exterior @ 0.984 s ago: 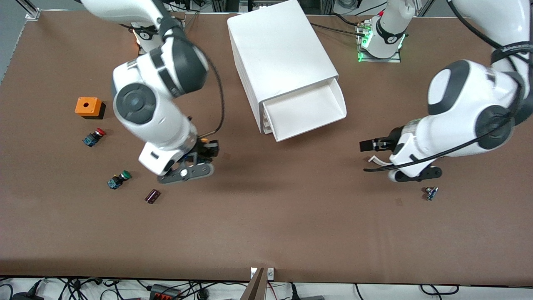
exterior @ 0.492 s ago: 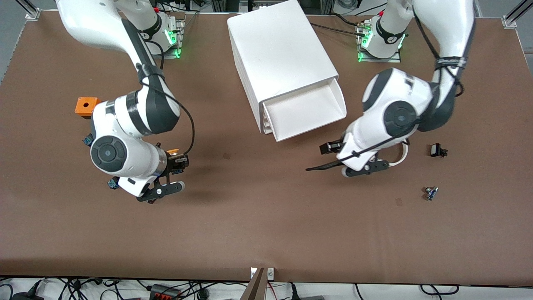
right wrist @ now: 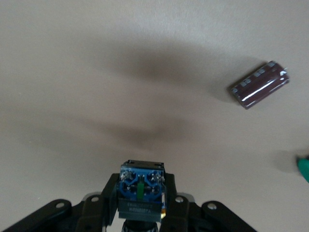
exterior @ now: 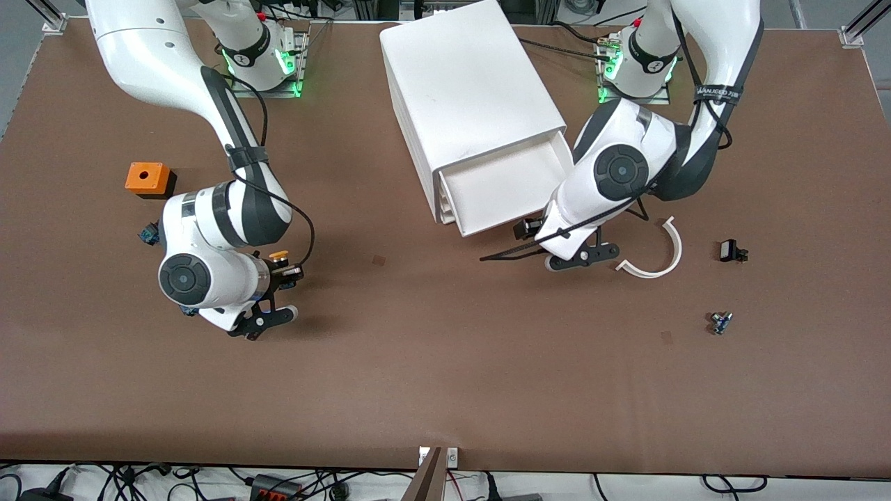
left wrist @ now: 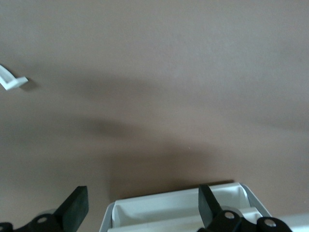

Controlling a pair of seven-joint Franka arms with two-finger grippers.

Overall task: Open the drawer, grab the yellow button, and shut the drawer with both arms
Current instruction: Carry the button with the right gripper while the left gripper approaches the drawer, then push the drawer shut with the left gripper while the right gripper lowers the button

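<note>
table [exterior: 445,390]: plain brown
cabinet [exterior: 466,90]: white
drawer [exterior: 498,188]: white
arms [exterior: 209,229]: white, black joint bands
button [exterior: 280,256]: yellow-orange cap; blue body in right wrist view
box [exterior: 147,179]: orange, black base
arc piece [exterior: 661,261]: white
capacitor [right wrist: 259,84]: dark maroon, grey marks

Both arms [exterior: 209,229] are glossy white with black joint bands, thin black cables along them, and black two-finger grippers [left wrist: 140,212].
</note>
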